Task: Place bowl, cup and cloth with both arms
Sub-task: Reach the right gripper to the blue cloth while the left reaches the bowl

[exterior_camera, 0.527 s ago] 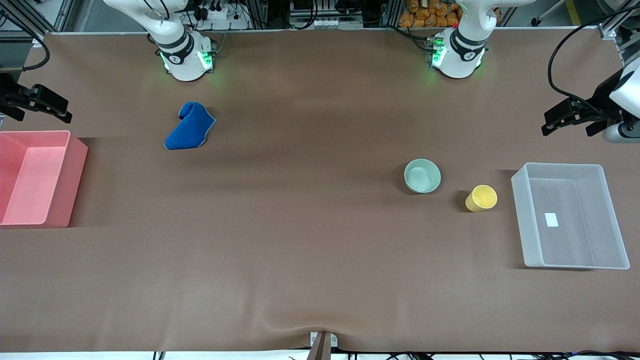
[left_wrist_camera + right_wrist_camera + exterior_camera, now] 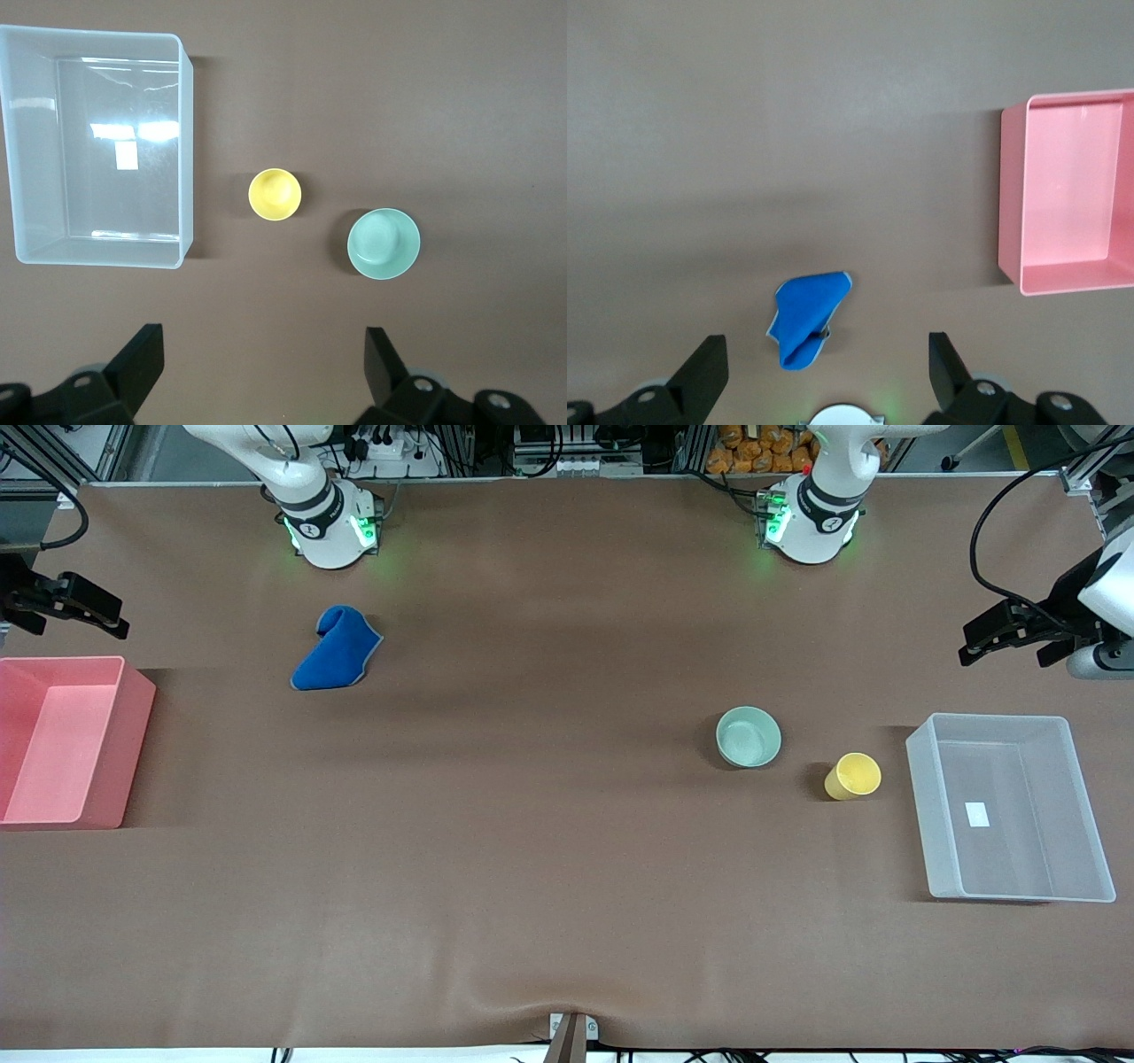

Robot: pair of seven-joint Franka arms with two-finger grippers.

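The mint green bowl (image 2: 749,736) sits on the brown table toward the left arm's end, with the yellow cup (image 2: 853,776) beside it, a little nearer the front camera. Both show in the left wrist view, the bowl (image 2: 383,243) and the cup (image 2: 275,195). The blue cloth (image 2: 337,650) lies crumpled near the right arm's base and shows in the right wrist view (image 2: 808,317). My left gripper (image 2: 1005,631) is open and empty, high above the table edge by the clear bin. My right gripper (image 2: 71,607) is open and empty, high above the table by the pink bin.
A clear plastic bin (image 2: 1010,806) stands at the left arm's end of the table, beside the cup. A pink bin (image 2: 66,740) stands at the right arm's end. The arm bases (image 2: 330,527) (image 2: 811,522) stand along the table's edge farthest from the front camera.
My right gripper has shifted slightly in the front view. The left gripper and the objects have not moved.
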